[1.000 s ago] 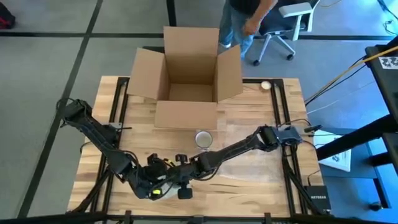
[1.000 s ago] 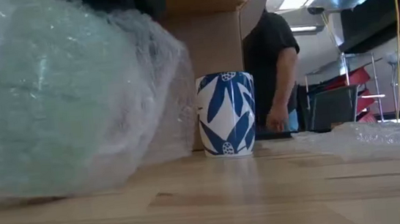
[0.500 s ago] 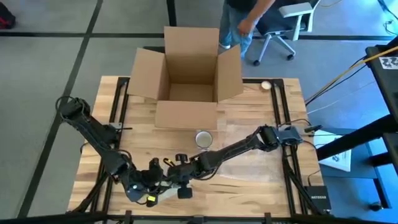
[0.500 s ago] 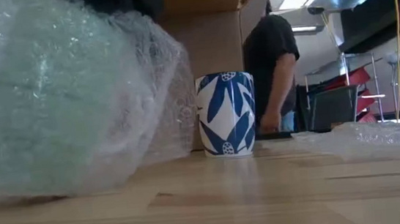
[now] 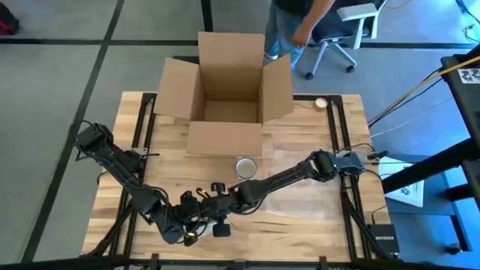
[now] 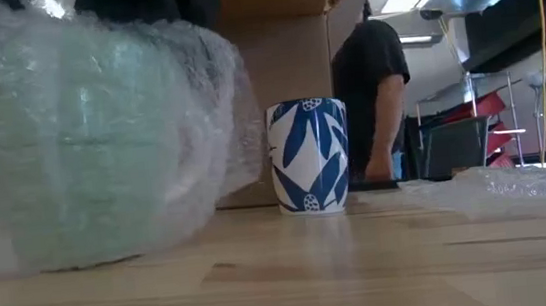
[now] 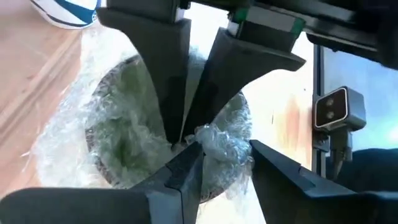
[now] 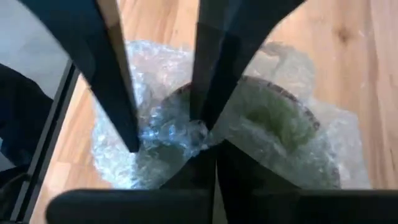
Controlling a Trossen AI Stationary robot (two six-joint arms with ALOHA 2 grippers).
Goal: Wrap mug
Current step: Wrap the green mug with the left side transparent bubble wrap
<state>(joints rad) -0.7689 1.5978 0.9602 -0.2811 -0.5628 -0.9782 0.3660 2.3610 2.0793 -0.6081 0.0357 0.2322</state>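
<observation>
The green mug (image 7: 130, 134), swaddled in crinkly bubble wrap (image 8: 161, 140), sits near the table's (image 5: 307, 127) front edge. My left gripper (image 7: 214, 158) has its jaws spread around a bunched tuft; my right gripper (image 8: 214, 152) pinches that wrap, jaws pressed together. Behind stand a blue-patterned cup (image 6: 309, 155) and an open cardboard box (image 5: 225, 90)

We see a pale green mug (image 6: 82, 151) under clear, whitish bubble wrap (image 6: 218, 108), its rim brown at the wrist views. Beside it stands a white cup (image 6: 310, 155) patterned with blue leaves — small white dotted rounds among them. The tabletop (image 6: 364, 265) is light wood with darker grain, the cardboard box (image 5: 225, 82) plain brown. Both hands — left hand (image 7: 211, 165), right hand (image 8: 205, 168) — are black.
</observation>
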